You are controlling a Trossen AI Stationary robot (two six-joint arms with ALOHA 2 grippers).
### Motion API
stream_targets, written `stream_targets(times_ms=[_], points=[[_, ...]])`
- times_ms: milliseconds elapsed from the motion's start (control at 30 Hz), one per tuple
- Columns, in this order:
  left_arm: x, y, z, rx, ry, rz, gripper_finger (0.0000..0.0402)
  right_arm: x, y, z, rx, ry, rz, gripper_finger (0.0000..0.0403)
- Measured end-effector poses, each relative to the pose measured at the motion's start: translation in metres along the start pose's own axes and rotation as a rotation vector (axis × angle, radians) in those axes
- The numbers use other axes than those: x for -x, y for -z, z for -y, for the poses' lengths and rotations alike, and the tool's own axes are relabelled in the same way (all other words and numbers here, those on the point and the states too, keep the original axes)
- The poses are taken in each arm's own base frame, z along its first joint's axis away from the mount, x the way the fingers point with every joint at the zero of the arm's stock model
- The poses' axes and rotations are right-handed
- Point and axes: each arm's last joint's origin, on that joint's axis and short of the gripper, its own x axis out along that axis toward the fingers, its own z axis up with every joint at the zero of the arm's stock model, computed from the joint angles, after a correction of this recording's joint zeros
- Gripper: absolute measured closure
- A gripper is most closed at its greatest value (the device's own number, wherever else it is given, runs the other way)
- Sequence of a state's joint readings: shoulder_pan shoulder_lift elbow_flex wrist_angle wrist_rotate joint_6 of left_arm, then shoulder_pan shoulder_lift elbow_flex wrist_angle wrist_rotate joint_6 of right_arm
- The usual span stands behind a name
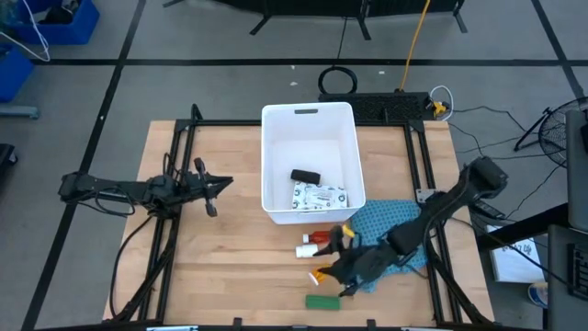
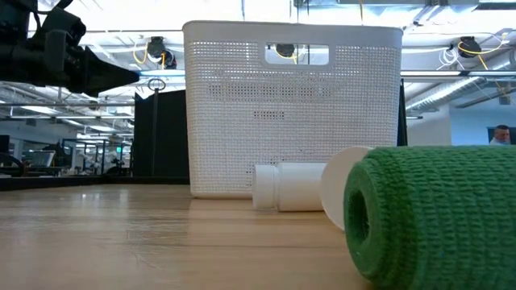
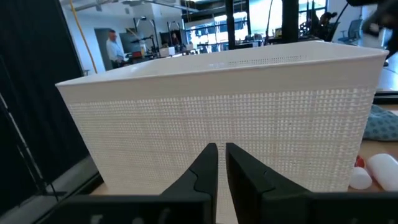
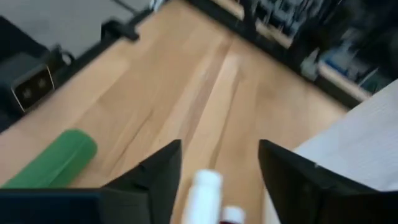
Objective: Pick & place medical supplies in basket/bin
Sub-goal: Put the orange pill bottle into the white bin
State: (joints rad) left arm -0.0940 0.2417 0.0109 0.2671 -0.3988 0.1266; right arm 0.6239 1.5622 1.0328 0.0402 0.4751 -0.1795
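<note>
The white bin [image 1: 308,124] stands at the table's middle, toward the far edge. A black block [image 1: 304,176] and a white-green packet [image 1: 320,196] lie on its floor. Near its front wall lie a small white bottle [image 1: 306,249] and a small red bottle [image 1: 319,237]. Closer to the near edge lie an orange piece [image 1: 320,274] and a green bar [image 1: 322,301]. My right gripper [image 1: 333,261] hovers open over these items; the white bottle [image 4: 202,190] shows between its fingers, untouched. My left gripper [image 3: 219,163] is shut, left of the bin, pointing level at its wall.
A blue-teal patterned cloth [image 1: 390,228] lies under my right arm, right of the loose items. Black frame rails [image 1: 184,165] run along the table's left and right sides. Bare wood lies between my left gripper and the near edge.
</note>
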Motion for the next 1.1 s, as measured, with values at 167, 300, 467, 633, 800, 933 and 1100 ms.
stream_targets(times_ms=[167, 300, 467, 633, 800, 933, 1100], points=[[0.000, 0.000, 0.000, 0.000, 0.000, 0.000, 0.0364, -0.022, 0.020, -0.016, -0.032, -0.050, -0.080, 0.0150], [0.000, 0.000, 0.000, 0.000, 0.000, 0.000, 0.0364, -0.033, 0.031, -0.026, -0.067, -0.137, -0.123, 0.0144], [0.000, 0.000, 0.000, 0.002, 0.000, -0.001, 0.0364, -0.045, 0.043, -0.036, -0.065, -0.201, -0.170, 0.0149], [0.000, 0.000, 0.000, 0.033, 0.001, -0.003, 0.0364, -0.055, 0.055, -0.044, -0.071, -0.212, -0.223, 0.0151], [0.000, 0.000, 0.000, 0.042, 0.013, -0.002, 0.0364, -0.063, 0.066, -0.047, -0.063, -0.211, -0.270, 0.0154], [0.000, 0.000, 0.000, 0.055, 0.013, -0.003, 0.0364, -0.068, 0.072, -0.048, -0.063, -0.207, -0.296, 0.0161], [0.000, 0.000, 0.000, 0.055, 0.013, -0.003, 0.0364, -0.071, 0.073, -0.044, -0.109, -0.244, -0.303, 0.0202]])
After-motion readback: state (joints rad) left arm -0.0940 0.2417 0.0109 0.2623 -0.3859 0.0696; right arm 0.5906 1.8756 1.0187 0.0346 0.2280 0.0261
